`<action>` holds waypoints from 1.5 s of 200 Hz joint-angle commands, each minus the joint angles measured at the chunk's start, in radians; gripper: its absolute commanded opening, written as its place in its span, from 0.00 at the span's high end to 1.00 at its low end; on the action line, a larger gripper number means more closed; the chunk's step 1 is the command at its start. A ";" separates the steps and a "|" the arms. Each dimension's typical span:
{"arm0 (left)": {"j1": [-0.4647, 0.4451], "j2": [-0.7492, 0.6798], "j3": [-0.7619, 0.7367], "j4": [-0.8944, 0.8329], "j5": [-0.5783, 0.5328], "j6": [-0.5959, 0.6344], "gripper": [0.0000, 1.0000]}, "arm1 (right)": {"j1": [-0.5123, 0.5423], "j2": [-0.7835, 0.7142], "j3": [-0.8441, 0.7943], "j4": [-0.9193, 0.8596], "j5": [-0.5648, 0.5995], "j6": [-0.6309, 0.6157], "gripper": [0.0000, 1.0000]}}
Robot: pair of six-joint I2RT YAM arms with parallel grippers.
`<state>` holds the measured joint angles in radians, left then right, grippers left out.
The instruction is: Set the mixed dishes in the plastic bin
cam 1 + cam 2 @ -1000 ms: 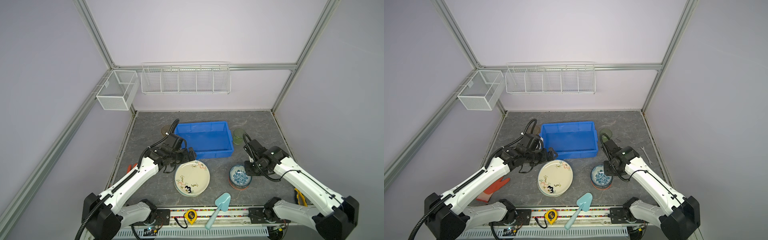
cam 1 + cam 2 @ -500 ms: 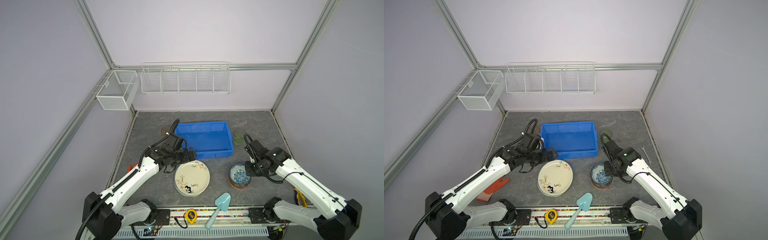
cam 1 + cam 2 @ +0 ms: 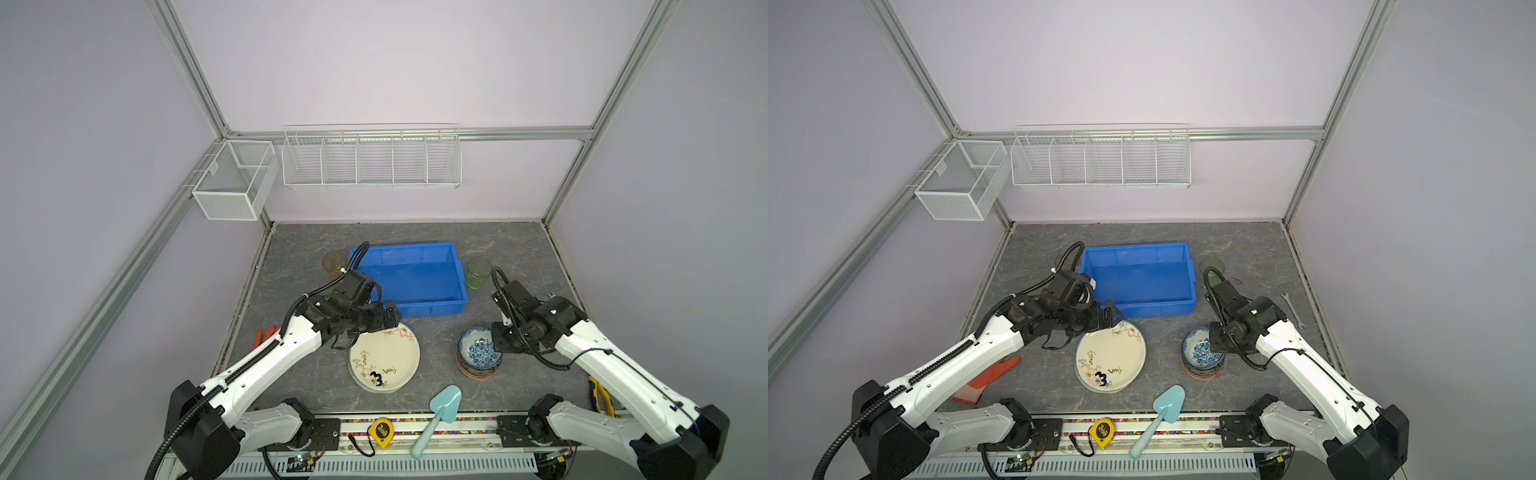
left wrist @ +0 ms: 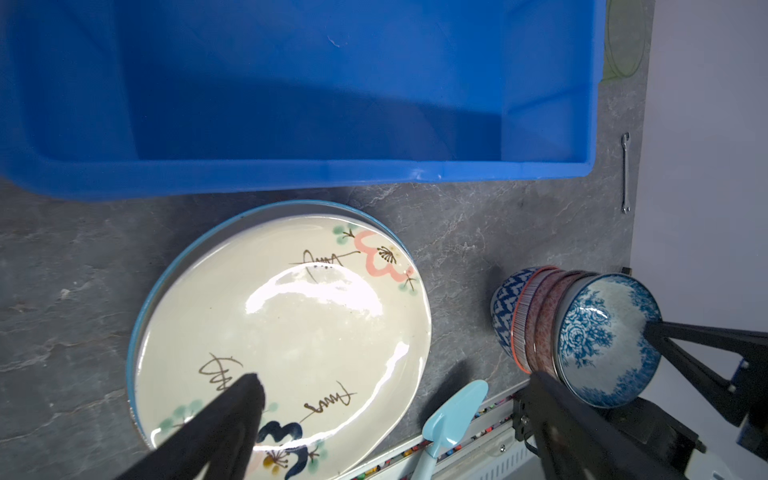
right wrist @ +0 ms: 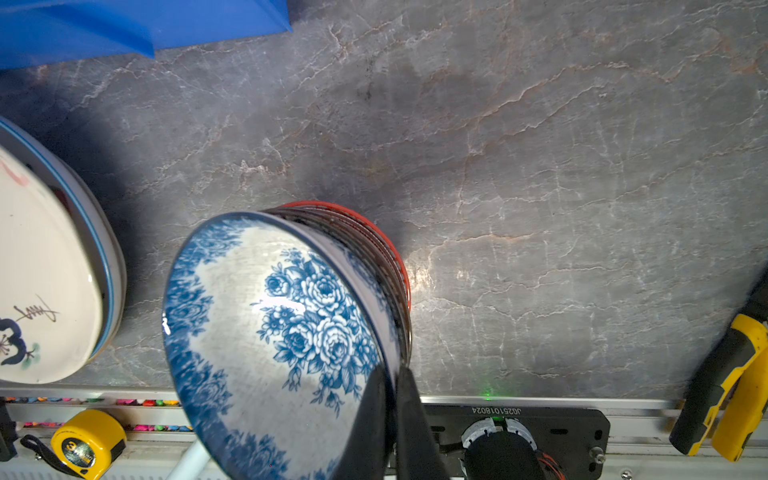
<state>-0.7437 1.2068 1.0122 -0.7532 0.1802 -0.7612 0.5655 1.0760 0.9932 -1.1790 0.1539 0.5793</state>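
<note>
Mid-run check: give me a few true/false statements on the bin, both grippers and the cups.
1. The blue bin holds no dishes. True.
2. The right gripper hangs open above the bowls. False: it is shut on the rim of the blue floral bowl, which tops the bowl stack.
3. The left gripper has clamped the cream plate. False: its jaws stand wide open over the plate, with nothing clamped.
4. The amber cup stands on the table, outside the bin on its left. True.
5. The green cup is inside the bin. False: it stands on the table to the right of the bin.
</note>
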 commanded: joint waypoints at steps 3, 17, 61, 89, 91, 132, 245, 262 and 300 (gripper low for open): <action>-0.050 0.015 0.054 0.011 -0.003 -0.049 0.01 | -0.001 -0.027 0.031 0.005 0.004 0.033 0.93; -0.087 0.024 0.067 0.029 -0.004 -0.071 0.01 | -0.001 -0.031 0.037 0.005 -0.003 0.036 0.93; -0.190 0.099 0.121 0.072 -0.005 -0.101 0.00 | -0.009 -0.036 0.058 0.013 -0.049 0.039 0.93; -0.228 0.162 0.164 0.078 0.002 -0.103 0.02 | -0.010 -0.043 0.091 0.013 -0.080 0.041 0.93; -0.231 0.165 0.167 0.078 0.001 -0.104 0.02 | -0.010 -0.043 0.093 0.013 -0.083 0.041 0.93; -0.274 0.235 0.232 0.078 0.002 -0.107 0.10 | -0.012 -0.045 0.143 0.018 -0.135 0.040 0.93; -0.325 0.354 0.308 0.087 0.026 -0.122 0.37 | -0.007 -0.011 0.166 0.080 -0.197 0.048 0.93; -0.329 0.365 0.316 0.089 0.025 -0.123 0.42 | 0.000 -0.003 0.173 0.075 -0.186 0.045 0.93; -0.332 0.398 0.349 0.063 0.033 -0.115 0.53 | 0.019 0.012 0.189 0.062 -0.147 0.045 0.93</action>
<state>-1.0691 1.5780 1.3010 -0.6678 0.2066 -0.8795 0.5697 1.0836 1.1393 -1.1389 -0.0151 0.6060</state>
